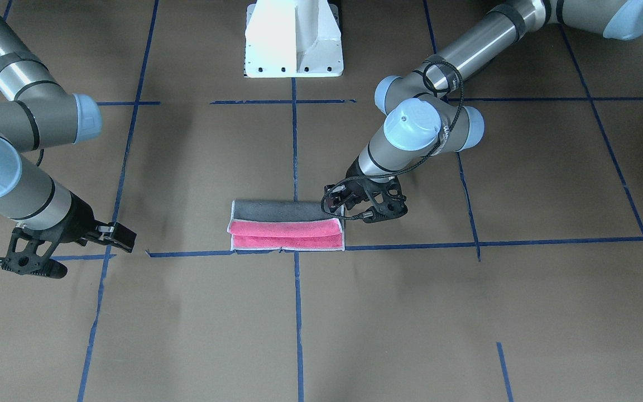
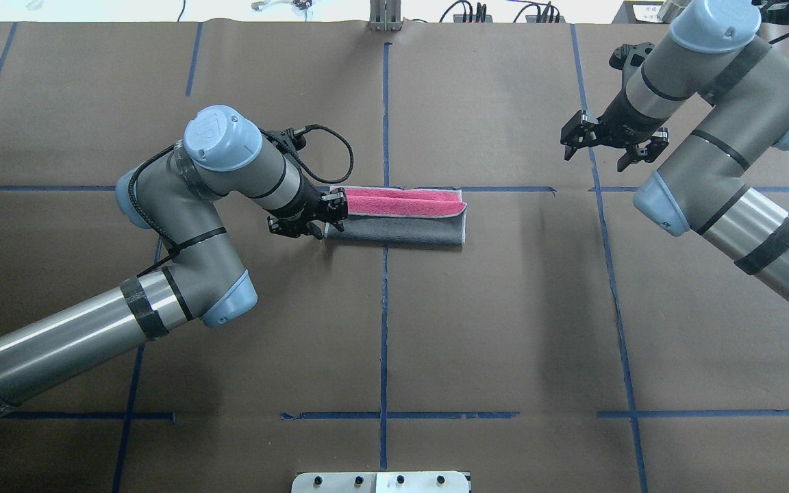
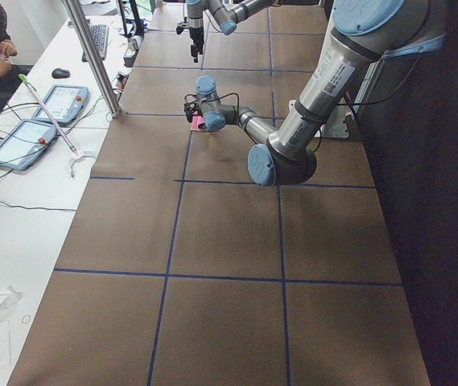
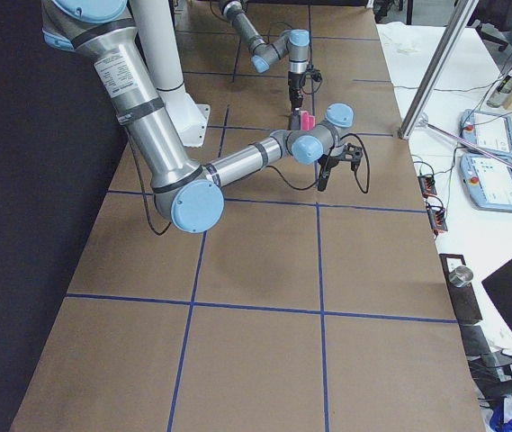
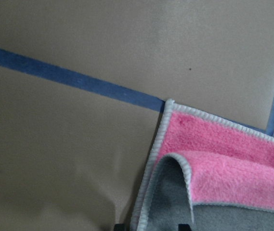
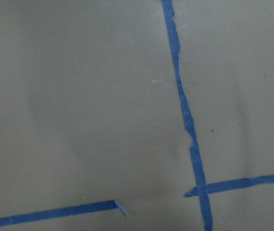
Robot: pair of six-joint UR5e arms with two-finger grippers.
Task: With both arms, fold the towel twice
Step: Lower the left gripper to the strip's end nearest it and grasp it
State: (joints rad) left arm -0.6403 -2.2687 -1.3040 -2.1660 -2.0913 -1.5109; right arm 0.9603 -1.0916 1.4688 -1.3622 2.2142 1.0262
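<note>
Towel (image 2: pixel 398 218): mid-table (image 2: pixel 504 322), first lengthwise fold loosely done, second fold outstanding; left gripper (image 2: pixel 326 219) at its end, narrowly parted; right gripper (image 2: pixel 596 152) well apart, spread wide, empty.

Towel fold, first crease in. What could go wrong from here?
1. Only the left gripper is at the towel. The right gripper hangs open far off to the side, so a pull from one end may drag or skew the towel.
2. The fold looks loose: a pink strip is uncovered and the near corner curls up, so the left gripper might catch one layer only.
</note>
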